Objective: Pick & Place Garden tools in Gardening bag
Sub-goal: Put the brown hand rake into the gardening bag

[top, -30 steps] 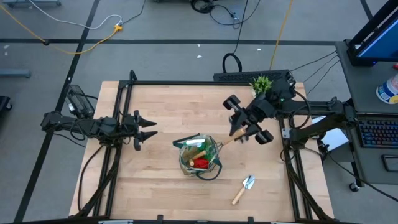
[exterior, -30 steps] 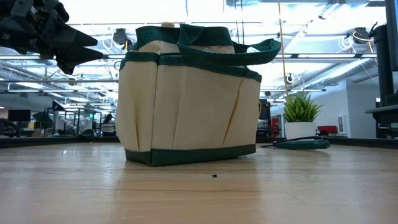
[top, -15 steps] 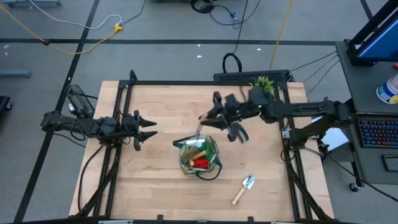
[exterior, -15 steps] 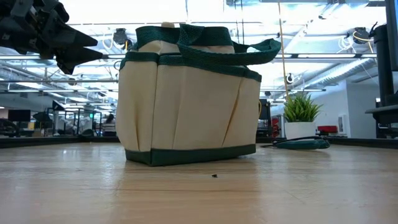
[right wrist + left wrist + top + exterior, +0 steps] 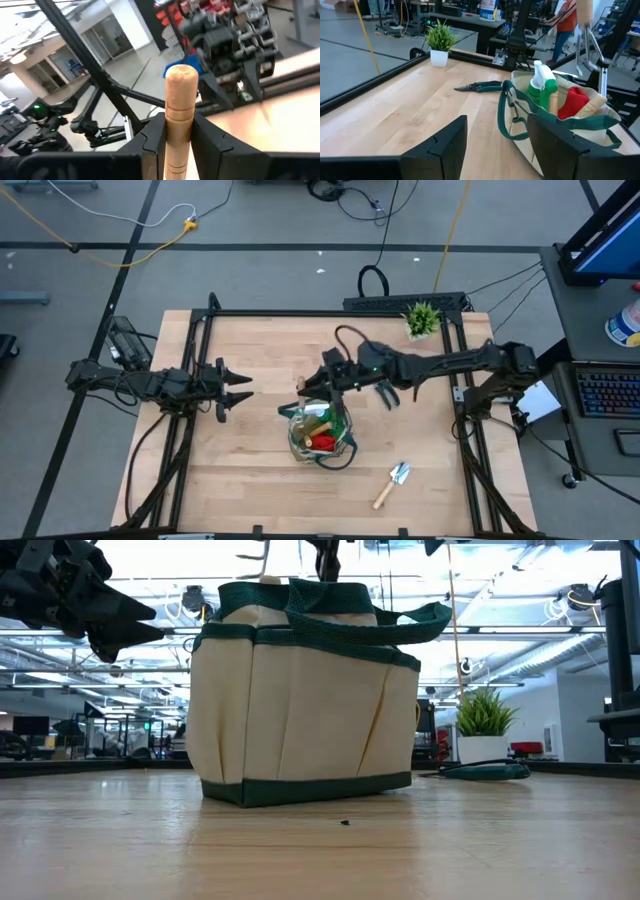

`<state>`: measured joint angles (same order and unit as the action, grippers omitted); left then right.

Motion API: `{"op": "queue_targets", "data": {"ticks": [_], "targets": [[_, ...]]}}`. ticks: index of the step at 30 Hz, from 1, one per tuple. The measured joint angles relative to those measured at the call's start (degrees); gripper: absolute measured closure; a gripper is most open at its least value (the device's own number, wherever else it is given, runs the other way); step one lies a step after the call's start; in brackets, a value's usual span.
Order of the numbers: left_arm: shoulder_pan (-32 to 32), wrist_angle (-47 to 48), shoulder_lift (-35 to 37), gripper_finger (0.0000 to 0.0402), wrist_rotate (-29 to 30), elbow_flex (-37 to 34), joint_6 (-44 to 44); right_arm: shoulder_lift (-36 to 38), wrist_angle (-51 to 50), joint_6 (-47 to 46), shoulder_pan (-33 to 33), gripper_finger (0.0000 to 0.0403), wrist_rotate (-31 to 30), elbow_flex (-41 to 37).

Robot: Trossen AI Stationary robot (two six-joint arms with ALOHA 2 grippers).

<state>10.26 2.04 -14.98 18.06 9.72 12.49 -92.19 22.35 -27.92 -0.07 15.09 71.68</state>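
Note:
The beige gardening bag [image 5: 320,430] with green trim stands mid-table. It holds a green-white item [image 5: 541,85], a red glove [image 5: 574,100] and a wooden handle. My right gripper [image 5: 322,383] is shut on a wooden-handled tool [image 5: 179,95] just above the bag's far rim. The tool's metal head shows blurred in the left wrist view [image 5: 589,44]. A trowel [image 5: 392,480] lies on the table right of and nearer than the bag. Dark pruning shears [image 5: 481,86] lie beyond the bag. My left gripper [image 5: 238,388] is open, left of the bag. My right gripper pinches the tool's wooden handle [image 5: 176,131] between its two fingers, back from the rounded free end [image 5: 181,75]. The handle sticks up from the gripper. The tool is lifted clear, above the bag's rim.
A small potted plant [image 5: 422,317] stands at the table's far right corner. Bare wood lies left of the bag and along the near edge. The bag's loop handles [image 5: 340,615] flop outward over its sides.
My right gripper has gone toward the table's left with the tool, from right of the bag to above its far rim. It has turned, so the handle now points up and the metal head down. It stays shut on the tool.

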Motion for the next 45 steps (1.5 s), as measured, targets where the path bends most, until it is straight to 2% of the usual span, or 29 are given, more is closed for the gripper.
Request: {"op": "queue_targets", "data": {"ticks": [5,12,23,28,38,45], "targets": [[0.00,0.40,0.00,0.0190,0.00,0.00,-0.02,-2.01,-1.21,-1.58,2.86,0.0343,-6.57,0.00],[-0.01,1.27,0.00,0.0190,0.00,0.00,-0.07,-2.64,-6.57,-2.20,5.85,0.0343,-19.44,0.02],[0.00,1.25,0.00,0.0190,0.00,0.00,-0.13,-2.64,-14.88,-4.49,8.94,0.0343,-32.85,0.00],[0.00,1.25,0.00,0.0190,0.00,0.00,-0.13,-2.64,-15.91,-5.72,8.87,0.0343,-35.95,0.00],[0.00,1.20,0.00,0.0190,0.02,0.00,-0.07,-2.66,-18.19,-5.85,11.00,0.0343,-36.86,0.02],[0.00,1.20,0.00,0.0190,0.02,0.00,0.26,-3.02,-18.28,-1.26,14.07,0.0343,-41.20,0.02]]}}
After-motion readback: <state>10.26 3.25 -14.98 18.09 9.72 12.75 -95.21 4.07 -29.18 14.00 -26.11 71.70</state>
